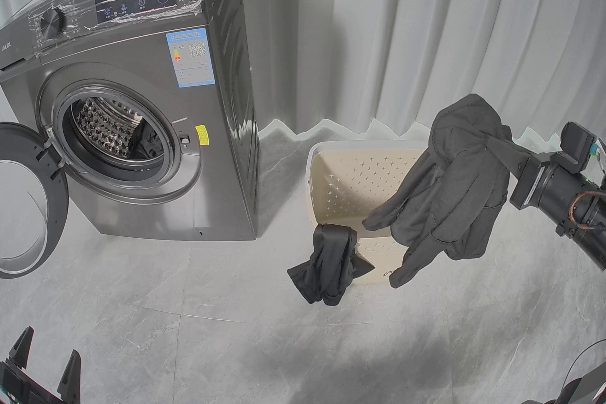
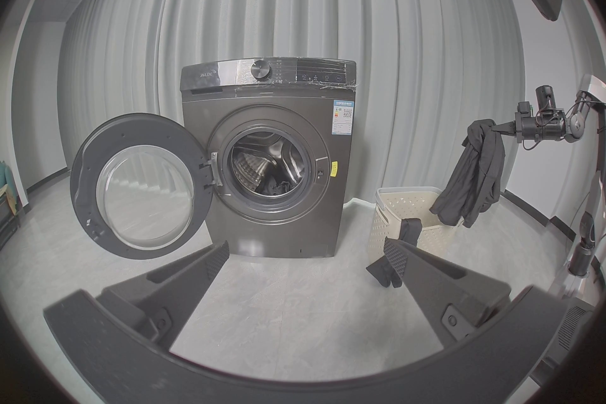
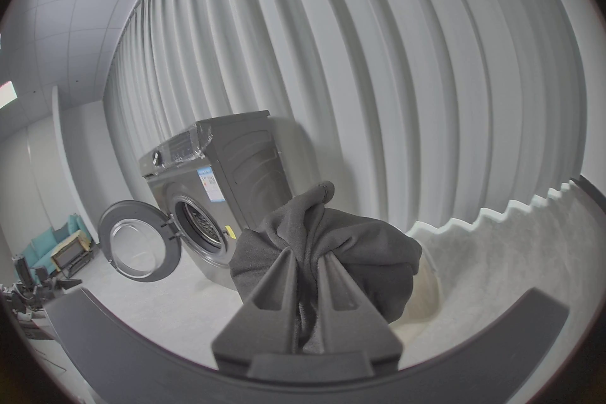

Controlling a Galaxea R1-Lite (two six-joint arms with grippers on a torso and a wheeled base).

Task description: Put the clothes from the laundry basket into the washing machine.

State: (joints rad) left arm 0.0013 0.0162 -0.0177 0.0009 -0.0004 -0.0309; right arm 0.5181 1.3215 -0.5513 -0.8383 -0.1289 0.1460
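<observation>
My right gripper (image 1: 507,148) is shut on a dark grey garment (image 1: 453,184) that hangs in the air over the right side of the cream laundry basket (image 1: 346,172). In the right wrist view the fingers (image 3: 284,285) pinch the bunched cloth (image 3: 353,247). A second dark garment (image 1: 330,263) is draped over the basket's front rim and trails to the floor. The grey washing machine (image 1: 214,127) stands to the left with its round door (image 1: 25,203) swung open, and a dark piece (image 1: 144,140) lies in the drum. My left gripper (image 1: 45,364) is low at the front left, open and holding nothing.
White curtains (image 1: 410,14) hang behind the machine and basket. The pale tiled floor (image 1: 189,310) between machine, basket and me is bare. The open door juts out to the machine's left (image 2: 136,184).
</observation>
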